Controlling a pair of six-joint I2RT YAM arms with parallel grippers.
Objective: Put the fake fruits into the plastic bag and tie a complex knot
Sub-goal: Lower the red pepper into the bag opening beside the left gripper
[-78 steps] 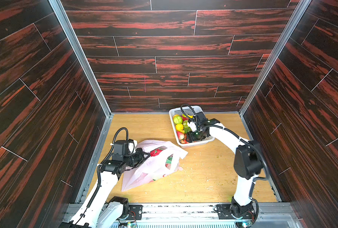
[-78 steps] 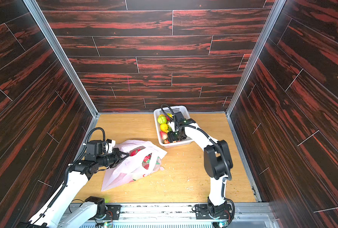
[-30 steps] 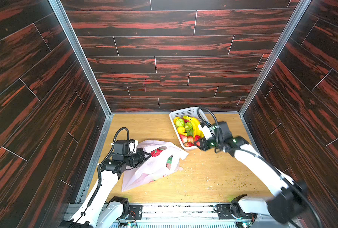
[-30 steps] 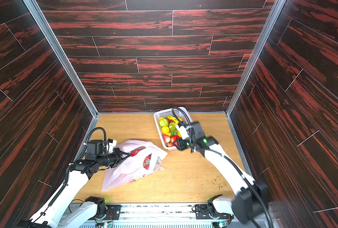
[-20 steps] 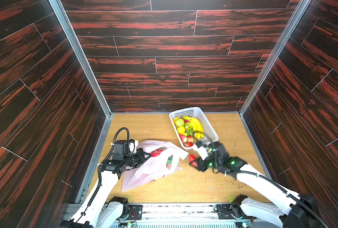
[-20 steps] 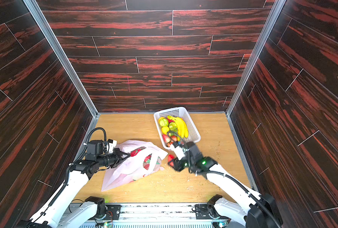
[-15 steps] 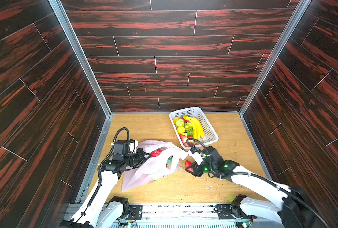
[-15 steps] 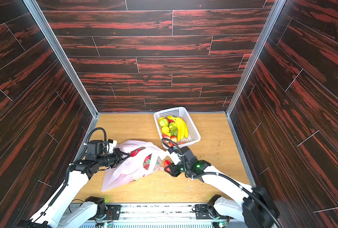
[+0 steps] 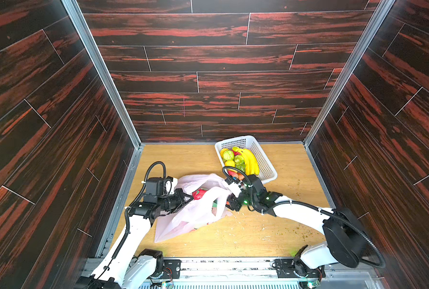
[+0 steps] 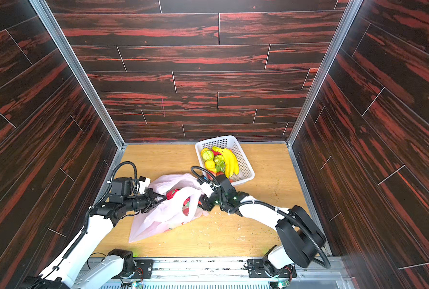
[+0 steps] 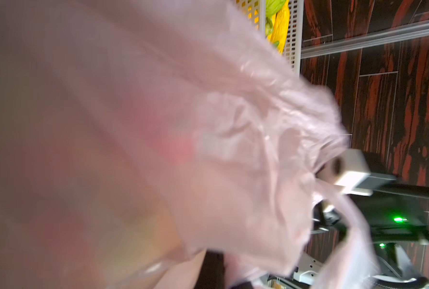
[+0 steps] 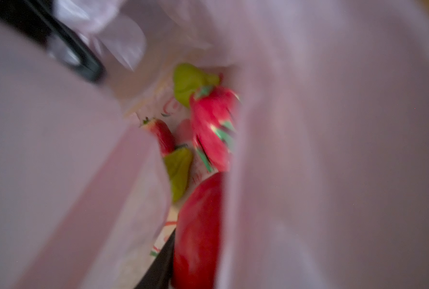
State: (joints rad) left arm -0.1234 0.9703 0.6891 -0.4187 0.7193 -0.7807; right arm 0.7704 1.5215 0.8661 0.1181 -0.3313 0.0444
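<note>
Left claw: clamped together on the rim of the thin, translucent pink plastic bag.
Right claw: at the bag's mouth, gripping a glossy, smooth red fruit.
Beyond it: scaly dragon fruit, inside.

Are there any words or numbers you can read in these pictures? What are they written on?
No text here can be read.
plastic bag: red and green printed marks inside it, in the right wrist view, too blurred to read.
white basket: no label shows.
</note>
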